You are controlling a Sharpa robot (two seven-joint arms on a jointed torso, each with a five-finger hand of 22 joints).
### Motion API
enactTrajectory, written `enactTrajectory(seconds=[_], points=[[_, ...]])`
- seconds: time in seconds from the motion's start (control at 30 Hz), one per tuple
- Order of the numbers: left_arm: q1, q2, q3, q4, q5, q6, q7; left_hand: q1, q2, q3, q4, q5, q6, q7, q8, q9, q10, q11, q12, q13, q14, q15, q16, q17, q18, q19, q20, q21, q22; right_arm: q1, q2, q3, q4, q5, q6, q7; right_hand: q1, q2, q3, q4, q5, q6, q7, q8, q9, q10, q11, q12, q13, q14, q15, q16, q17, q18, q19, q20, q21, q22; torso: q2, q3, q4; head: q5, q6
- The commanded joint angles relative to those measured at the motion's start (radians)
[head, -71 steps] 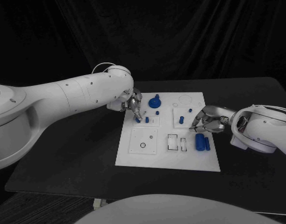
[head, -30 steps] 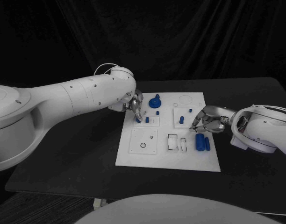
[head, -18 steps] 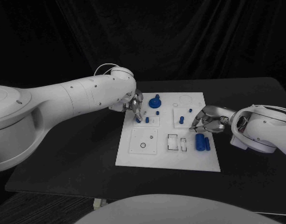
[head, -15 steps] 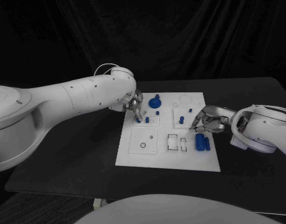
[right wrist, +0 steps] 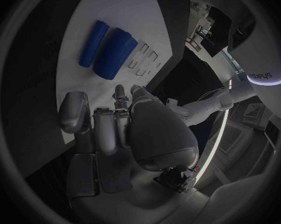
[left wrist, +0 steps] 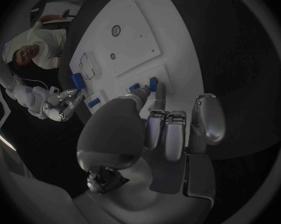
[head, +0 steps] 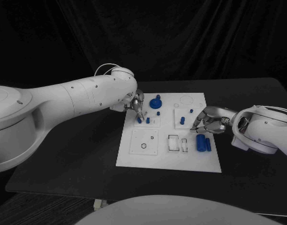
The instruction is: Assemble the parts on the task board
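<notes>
Head view: the left hand (head: 136, 104) pinches a small blue peg (head: 139, 120) at the white board's (head: 167, 161) far left corner; the right hand (head: 210, 123), fingers curled together, rests at its right edge beside two blue cylinders (head: 202, 142).

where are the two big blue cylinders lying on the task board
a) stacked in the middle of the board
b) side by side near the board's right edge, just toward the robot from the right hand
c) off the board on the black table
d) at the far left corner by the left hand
b: the two big blue cylinders lie side by side on the task board by its right edge, just nearer the robot than the right hand.
</notes>
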Motion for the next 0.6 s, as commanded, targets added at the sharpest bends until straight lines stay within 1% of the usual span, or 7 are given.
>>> enactTrajectory(seconds=[0.03,0.1,0.17,0.23,0.4,0.53,0.6], points=[[-0.009,0.006,-0.002,0.003,0.007,-0.004,0.018,-0.012,0.003,-0.002,0.010,-0.001,-0.010,0.005,-0.008,-0.007,0.027,0.005,-0.002,0.183,0.106,0.007,0.003,0.263,0.005,-0.007,0.001,-0.003,0.165,-0.003,0.000,0.001,0.000,-0.001,0.007,-0.010,0.047,0.035,0.007,-0.001,0.005,-0.004,0.002,-0.005,-0.001,-0.002,-0.006,-0.030,-0.137,0.018,-0.006,-0.006,-0.001,0.016,-0.006,0.001,-0.003,0.134,0.000,0.0001,0.0000,-0.001,0.000],[-0.010,0.006,-0.002,0.003,0.007,-0.001,0.016,-0.013,0.003,-0.003,0.010,-0.001,-0.011,0.006,-0.009,-0.007,0.027,0.005,-0.003,0.182,0.106,0.007,0.003,0.263,0.005,-0.008,0.001,-0.004,0.165,-0.003,0.001,0.001,-0.001,-0.001,0.008,-0.010,0.047,0.035,0.007,-0.001,0.005,-0.004,0.002,-0.005,-0.001,-0.002,-0.006,-0.030,-0.137,0.018,-0.006,-0.006,-0.001,0.016,-0.006,0.001,-0.003,0.134,0.000,0.0000,-0.0001,0.000,0.000],[-0.010,0.005,-0.002,0.003,0.007,0.004,0.014,-0.019,0.005,-0.008,0.014,0.007,-0.014,0.008,-0.014,-0.011,0.025,0.007,-0.004,0.181,0.106,0.009,0.003,0.263,0.006,-0.009,0.002,-0.006,0.164,-0.003,0.001,0.001,-0.001,-0.001,0.008,-0.010,0.047,0.035,0.007,-0.001,0.005,-0.004,0.002,-0.005,-0.001,-0.002,-0.006,-0.030,-0.137,0.018,-0.006,-0.006,-0.001,0.016,-0.006,0.001,-0.003,0.134,0.000,0.0000,0.0000,0.000,0.000],[-0.010,0.004,-0.002,0.003,0.007,0.011,0.014,-0.034,0.008,-0.019,0.025,0.008,-0.014,0.011,-0.018,-0.016,0.025,0.009,-0.004,0.182,0.106,0.011,0.003,0.263,0.006,-0.010,0.004,-0.009,0.164,-0.003,0.002,0.001,-0.002,-0.001,0.009,-0.010,0.047,0.035,0.008,-0.001,0.005,-0.005,0.002,-0.006,-0.001,-0.002,-0.006,-0.030,-0.138,0.017,-0.006,-0.007,-0.002,0.016,-0.007,0.001,-0.006,0.134,0.000,0.0000,0.0000,0.001,0.000],[-0.010,0.004,-0.002,0.005,0.007,0.026,0.010,-0.038,0.005,-0.025,0.026,0.004,-0.014,0.012,-0.020,-0.019,0.024,0.010,-0.004,0.182,0.106,0.012,0.003,0.263,0.007,-0.012,0.005,-0.013,0.163,-0.003,0.004,0.001,-0.003,-0.001,0.010,-0.010,0.047,0.035,0.008,-0.001,0.005,-0.005,0.002,-0.006,-0.001,-0.002,-0.006,-0.030,-0.138,0.017,-0.006,-0.007,-0.002,0.016,-0.007,0.001,-0.006,0.134,0.000,0.0003,0.0002,0.001,0.000],[-0.011,0.004,-0.002,0.005,0.007,0.028,0.004,-0.043,0.005,-0.029,0.029,0.002,-0.015,0.013,-0.023,-0.021,0.024,0.011,-0.005,0.181,0.106,0.013,0.003,0.263,0.007,-0.012,0.006,-0.013,0.163,-0.003,0.005,0.001,-0.003,-0.001,0.011,-0.010,0.047,0.035,0.008,-0.001,0.005,-0.005,0.002,-0.006,-0.001,-0.002,-0.006,-0.030,-0.138,0.017,-0.006,-0.007,-0.002,0.016,-0.007,0.001,-0.006,0.134,0.000,-0.0001,0.0001,0.002,0.000],[-0.011,0.004,-0.002,0.005,0.007,0.028,-0.003,-0.055,0.006,-0.038,0.035,-0.003,-0.021,0.017,-0.031,-0.028,0.023,0.014,-0.005,0.181,0.106,0.015,0.003,0.263,0.007,-0.013,0.007,-0.014,0.163,-0.004,0.004,0.001,-0.003,-0.001,0.012,-0.010,0.047,0.035,0.008,-0.001,0.005,-0.005,0.002,-0.006,-0.001,-0.002,-0.006,-0.030,-0.138,0.017,-0.006,-0.007,-0.002,0.016,-0.007,0.001,-0.006,0.134,0.000,-0.0002,0.0002,0.001,0.000]])
